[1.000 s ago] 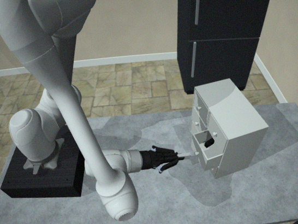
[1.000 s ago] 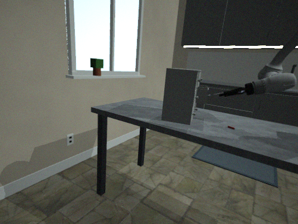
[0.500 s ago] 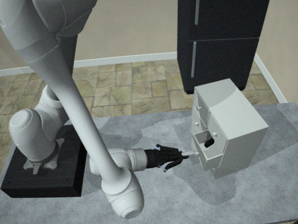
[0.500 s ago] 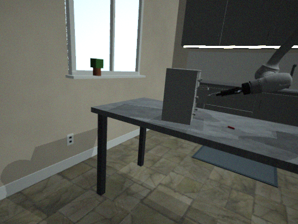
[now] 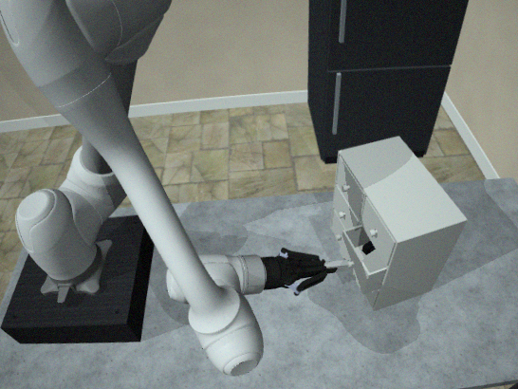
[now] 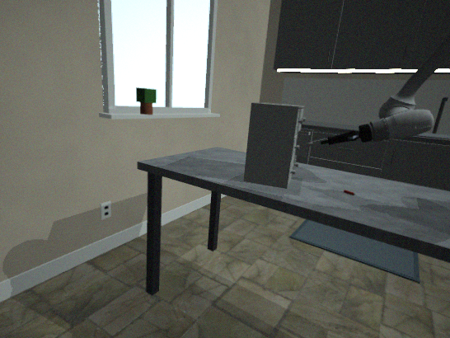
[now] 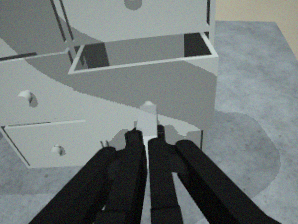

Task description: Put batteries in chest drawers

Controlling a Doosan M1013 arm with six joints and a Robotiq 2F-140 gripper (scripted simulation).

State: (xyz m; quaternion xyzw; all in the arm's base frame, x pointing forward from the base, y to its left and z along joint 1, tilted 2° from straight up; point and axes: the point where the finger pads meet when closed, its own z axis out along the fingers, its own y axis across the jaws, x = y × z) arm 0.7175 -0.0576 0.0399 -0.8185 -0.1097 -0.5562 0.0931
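The small white chest (image 5: pixel 396 215) stands on the grey table, its drawer fronts facing my arm. The right drawer of the middle row (image 5: pixel 367 261) is pulled partly out, and a dark block that looks like the nine-volt battery (image 5: pixel 367 247) lies inside it. My gripper (image 5: pixel 332 269) is level with this drawer, closed on a slim white object. Its fingertips (image 7: pixel 148 112) are just short of the drawer's front; the held object shows just ahead of the black fingers (image 7: pixel 148 137) in the wrist view. The other drawers look pushed in. I cannot identify the AA battery.
A small red object (image 6: pixel 349 192) lies on the table in front of the chest (image 6: pixel 272 144). My arm's base sits on a black block (image 5: pixel 81 294) at the table's left end. A dark cabinet (image 5: pixel 379 71) stands behind the table.
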